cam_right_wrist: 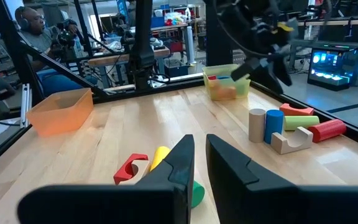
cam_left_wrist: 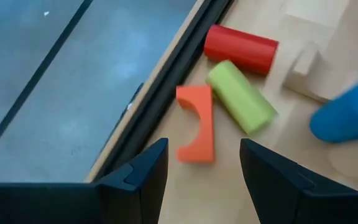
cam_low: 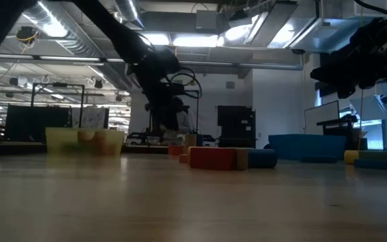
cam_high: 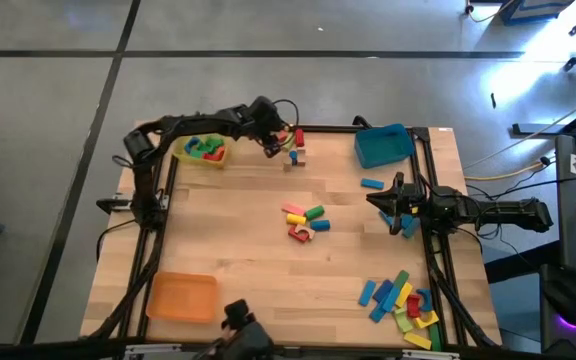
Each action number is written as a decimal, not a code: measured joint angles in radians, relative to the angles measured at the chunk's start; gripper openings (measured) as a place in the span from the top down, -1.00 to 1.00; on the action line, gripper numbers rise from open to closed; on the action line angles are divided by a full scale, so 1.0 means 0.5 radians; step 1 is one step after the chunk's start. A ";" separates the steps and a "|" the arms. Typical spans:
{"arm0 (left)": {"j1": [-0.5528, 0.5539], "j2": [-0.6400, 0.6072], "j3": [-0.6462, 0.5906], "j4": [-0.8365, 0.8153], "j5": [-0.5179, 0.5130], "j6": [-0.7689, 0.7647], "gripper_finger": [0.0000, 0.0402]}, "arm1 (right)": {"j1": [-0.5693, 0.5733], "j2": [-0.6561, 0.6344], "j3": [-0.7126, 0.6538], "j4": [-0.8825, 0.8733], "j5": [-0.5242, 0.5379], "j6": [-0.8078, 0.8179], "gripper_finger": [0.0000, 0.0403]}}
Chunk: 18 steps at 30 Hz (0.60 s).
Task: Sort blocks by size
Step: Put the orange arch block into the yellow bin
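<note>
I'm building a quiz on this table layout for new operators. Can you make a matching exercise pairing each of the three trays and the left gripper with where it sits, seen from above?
Things:
1. yellow tray
2. blue tray
3. orange tray
4. left gripper

Places (high view):
A. near left corner of the table
B. far edge, just right of the yellow tray, open over an orange arch block
C. far right part of the table
D. far left corner, with blocks inside

Pairs: 1-D, 2-C, 3-A, 4-B
</note>
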 joint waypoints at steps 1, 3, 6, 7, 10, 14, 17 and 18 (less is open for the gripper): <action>0.000 0.039 0.037 -0.009 0.000 0.027 0.09 | -0.001 0.000 0.000 0.000 0.000 0.000 0.77; 0.000 0.108 0.094 -0.007 0.002 0.081 0.09 | 0.000 0.001 0.000 0.000 0.000 0.000 0.77; 0.002 0.192 0.143 -0.002 0.005 0.123 0.09 | 0.000 0.000 0.000 0.000 0.000 0.000 0.77; 0.002 0.214 0.149 0.004 0.005 0.148 0.09 | 0.000 0.000 0.000 0.000 0.000 0.000 0.77; 0.007 0.271 0.151 0.025 0.005 0.209 0.09 | -0.001 0.001 0.000 0.000 0.000 0.000 0.77; 0.027 0.327 0.151 0.086 0.004 0.221 0.09 | 0.000 0.000 0.000 0.000 0.000 0.000 0.77; 0.052 0.360 0.152 0.099 -0.001 0.237 0.09 | -0.001 0.000 0.000 0.000 -0.001 0.000 0.77; 0.058 0.369 0.152 0.097 -0.002 0.238 0.09 | 0.000 0.001 0.001 0.000 -0.001 0.000 0.77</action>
